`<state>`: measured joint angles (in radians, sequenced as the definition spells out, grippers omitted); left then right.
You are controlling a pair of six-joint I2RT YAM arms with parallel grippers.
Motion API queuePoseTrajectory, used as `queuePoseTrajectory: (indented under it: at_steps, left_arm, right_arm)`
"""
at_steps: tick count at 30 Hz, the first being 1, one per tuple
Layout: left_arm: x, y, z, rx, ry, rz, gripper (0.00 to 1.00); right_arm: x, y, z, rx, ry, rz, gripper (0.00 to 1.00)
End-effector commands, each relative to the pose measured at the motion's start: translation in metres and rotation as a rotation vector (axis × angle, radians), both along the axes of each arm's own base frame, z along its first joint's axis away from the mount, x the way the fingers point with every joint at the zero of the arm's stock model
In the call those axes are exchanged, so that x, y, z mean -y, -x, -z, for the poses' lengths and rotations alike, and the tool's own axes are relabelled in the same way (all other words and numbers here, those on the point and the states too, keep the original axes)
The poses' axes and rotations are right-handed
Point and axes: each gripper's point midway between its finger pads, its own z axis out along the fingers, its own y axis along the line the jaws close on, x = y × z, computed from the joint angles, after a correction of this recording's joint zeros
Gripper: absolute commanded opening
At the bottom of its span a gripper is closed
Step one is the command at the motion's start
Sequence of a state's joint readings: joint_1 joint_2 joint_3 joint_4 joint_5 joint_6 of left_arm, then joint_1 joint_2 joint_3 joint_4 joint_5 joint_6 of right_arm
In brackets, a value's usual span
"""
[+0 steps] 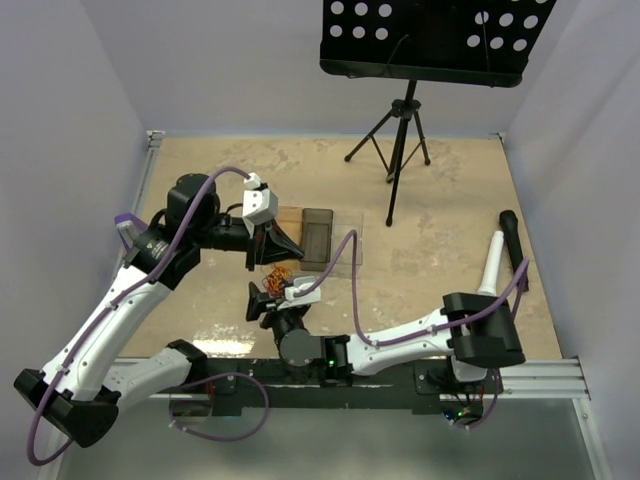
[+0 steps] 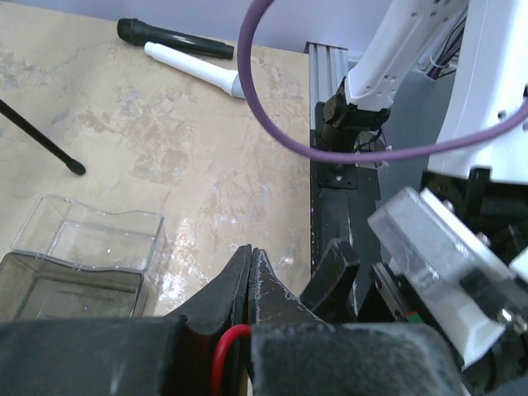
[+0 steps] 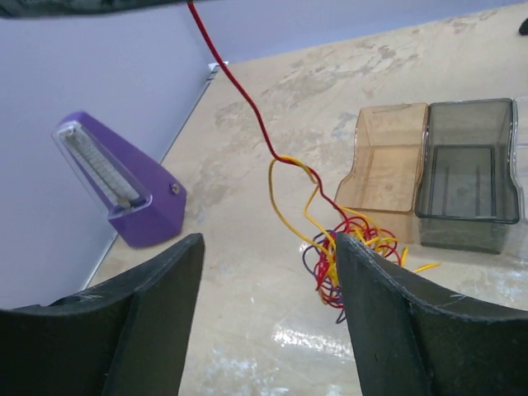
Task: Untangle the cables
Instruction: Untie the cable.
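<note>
1 knot of thin cables point(image 1: 277, 277) on a mottled beige tabletop point(image 1: 440, 230), with 2 arms over it.
Top view: pale lilac walls close 3 sides. The wiry knot lies left of centre toward the near edge, near the left tool point(image 1: 262, 258) and the right tool point(image 1: 262, 298), just in front of 3 clear-plastic trays point(image 1: 317, 238) in amber, smoky and colourless; 2 microphones point(image 1: 512, 240), 1 black and 1 white, lie by the right edge, and 1 perforated black music stand point(image 1: 430, 35) is at the far edge. Left wrist view: the matte black fingers point(image 2: 235, 285) are pressed together on 1 glossy red wire point(image 2: 223, 351). Right wrist view: the right tool stands wide and holds nothing. The red wire runs taut upward from loops in 4 colours, yellow, red, orange and purple, beside the amber tray on the shiny tabletop. 1 purple wedge-shaped metronome point(image 3: 132, 194) stands by the left wall.
</note>
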<state>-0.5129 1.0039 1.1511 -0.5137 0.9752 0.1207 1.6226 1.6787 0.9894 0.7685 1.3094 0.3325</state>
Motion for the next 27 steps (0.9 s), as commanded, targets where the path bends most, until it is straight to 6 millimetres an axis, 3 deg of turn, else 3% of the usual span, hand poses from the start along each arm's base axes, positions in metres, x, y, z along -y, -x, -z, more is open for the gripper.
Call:
queuePoseTrajectory:
  at_steps: [1,6,9,13,17,20,22,27]
  left_arm:
    - [0.001,0.006,-0.039,0.044,0.076,0.004,0.0]
    - [-0.001,0.011,-0.054,0.055,0.095,0.005,0.0]
    - [-0.003,0.017,-0.065,0.064,0.107,0.01,0.0]
    - [-0.005,0.025,-0.08,0.05,0.128,0.026,0.0]
    - [-0.006,0.03,-0.09,0.055,0.147,0.037,0.0]
    - [-0.007,0.029,-0.095,0.078,0.146,0.021,0.0]
    - [-0.008,0.025,-0.1,0.094,0.142,0.0,0.0]
    - [-0.012,0.01,-0.118,0.15,0.147,-0.1,0.0]
  right_arm:
    - [0.004,-0.015,-0.006,-0.005,-0.033,0.188,0.67]
    - [-0.004,-0.024,0.025,-0.016,0.023,0.273,0.59]
    - [-0.004,-0.032,0.049,-0.06,-0.075,0.29,0.54]
    - [0.024,-0.032,0.101,-0.07,-0.001,0.328,0.41]
    - [0.042,-0.016,0.122,-0.14,-0.009,0.309,0.23]
    - [0.053,-0.01,0.127,-0.203,-0.041,0.305,0.25]
    - [0.056,-0.005,0.121,-0.239,-0.052,0.277,0.33]
    - [0.062,0.0,0.095,-0.29,-0.118,0.193,0.59]
